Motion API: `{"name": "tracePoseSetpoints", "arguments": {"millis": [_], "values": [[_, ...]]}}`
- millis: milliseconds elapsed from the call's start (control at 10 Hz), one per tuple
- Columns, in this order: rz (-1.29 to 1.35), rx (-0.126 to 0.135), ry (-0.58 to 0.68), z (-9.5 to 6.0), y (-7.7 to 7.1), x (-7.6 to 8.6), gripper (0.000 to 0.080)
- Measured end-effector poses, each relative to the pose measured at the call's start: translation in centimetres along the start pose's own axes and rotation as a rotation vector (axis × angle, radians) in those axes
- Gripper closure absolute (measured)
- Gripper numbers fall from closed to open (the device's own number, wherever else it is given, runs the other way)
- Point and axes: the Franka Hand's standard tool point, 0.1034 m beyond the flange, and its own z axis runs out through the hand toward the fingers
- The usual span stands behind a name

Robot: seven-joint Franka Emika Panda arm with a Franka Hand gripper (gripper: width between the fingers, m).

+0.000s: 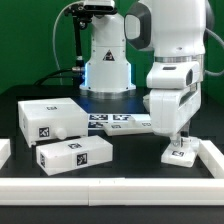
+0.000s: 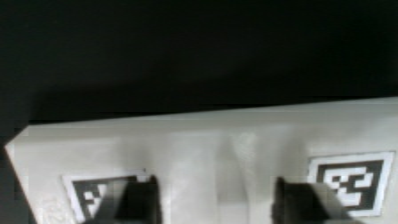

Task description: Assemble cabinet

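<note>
Two fingers [image 2: 134,198] of the gripper [image 1: 178,141] stand spread over a small white part [image 1: 181,154], apparently gripping nothing, well apart from the cabinet [image 1: 45,118] at the exterior view's left; closing off-centre could tip the part.

1. Black table [image 1: 132,156], with a raised white rail [image 1: 110,187] along the near edge and up the exterior view's right side.
2. Cabinet [image 1: 42,117] sits on the exterior view's left.
3. Long white block [image 1: 75,153] lies just in front of it.
4. Marker board [image 1: 115,122] lies flat mid-table.
5. Small white tagged part [image 1: 182,154] stands near the right rail.
</note>
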Motion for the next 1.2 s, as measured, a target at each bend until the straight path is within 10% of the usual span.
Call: {"name": "tracePoseSetpoints", "arguments": {"millis": [200, 500, 900, 1100, 1200], "values": [[-0.042, -0.006, -0.014, -1.7, -2.2, -0.5, 0.0754], [-0.110, -0.014, -0.003, -2.9, -6.9, -1.5, 0.0796], [-0.047, -0.002, -0.017, -2.8, -5.8, -1.8, 0.0796], [0.128, 0.010, -0.009, -3.4, -2.0, -0.2, 0.0528], [0.225, 0.026, -0.004, -3.3, -1.4, -0.5, 0.0528]]}}
